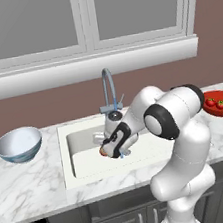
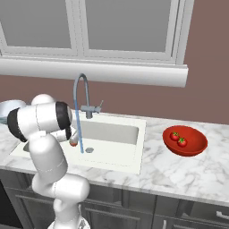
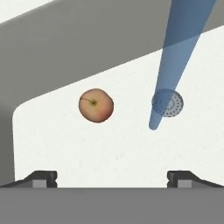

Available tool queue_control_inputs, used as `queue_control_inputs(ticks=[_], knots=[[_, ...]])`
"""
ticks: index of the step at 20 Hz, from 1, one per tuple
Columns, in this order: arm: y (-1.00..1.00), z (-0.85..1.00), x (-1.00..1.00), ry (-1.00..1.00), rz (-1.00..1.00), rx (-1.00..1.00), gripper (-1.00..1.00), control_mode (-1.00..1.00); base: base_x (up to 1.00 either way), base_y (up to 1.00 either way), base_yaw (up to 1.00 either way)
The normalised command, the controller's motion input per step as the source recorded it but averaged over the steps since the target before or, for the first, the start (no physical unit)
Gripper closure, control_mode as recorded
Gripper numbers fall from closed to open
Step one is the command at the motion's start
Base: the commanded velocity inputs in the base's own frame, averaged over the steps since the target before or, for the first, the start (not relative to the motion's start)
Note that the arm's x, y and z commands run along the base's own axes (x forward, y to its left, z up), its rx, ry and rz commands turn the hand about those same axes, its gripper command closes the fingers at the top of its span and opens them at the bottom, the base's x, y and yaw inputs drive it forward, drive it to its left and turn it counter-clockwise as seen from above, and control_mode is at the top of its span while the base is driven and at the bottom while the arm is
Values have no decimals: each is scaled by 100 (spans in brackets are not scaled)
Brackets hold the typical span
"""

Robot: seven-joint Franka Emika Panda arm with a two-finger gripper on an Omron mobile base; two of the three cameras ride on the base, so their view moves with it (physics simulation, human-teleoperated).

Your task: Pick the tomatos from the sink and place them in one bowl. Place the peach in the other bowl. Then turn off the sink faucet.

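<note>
Left base view: peach (image 1: 103, 152) mostly hidden behind the robot's wrist, only an orange sliver shows. Red bowl (image 1: 222, 103) partly covered by the arm's elbow on its left side and cut by the picture's right edge. Sink (image 1: 85, 160) basin's right part hidden behind the arm; drain partly visible just below the gripper.

Right base view: white and pale blue bowl (image 2: 9, 108) cut by the left edge and largely behind the arm's shoulder. Peach (image 2: 73, 143) again just a small patch beside the arm.

Hand view: gripper (image 3: 112, 178) fingertips cut off low. Water stream (image 3: 177, 61) runs out of the top edge, overlapping part of the drain (image 3: 168, 103).
</note>
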Motion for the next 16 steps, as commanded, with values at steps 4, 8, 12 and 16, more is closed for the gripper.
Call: queue_control_inputs(ticks=[4, 8, 12, 16], knots=[[8, -6, 1, 0, 0, 0, -100, -100, 0, 0, 0], [1, -14, 1, 0, 0, 0, -100, -100, 0, 0, 0], [0, -16, 1, 0, -2, 0, -100, -100, 0, 0, 0], [0, -16, 4, 0, -3, 0, -100, -100, 0, 0, 0]])
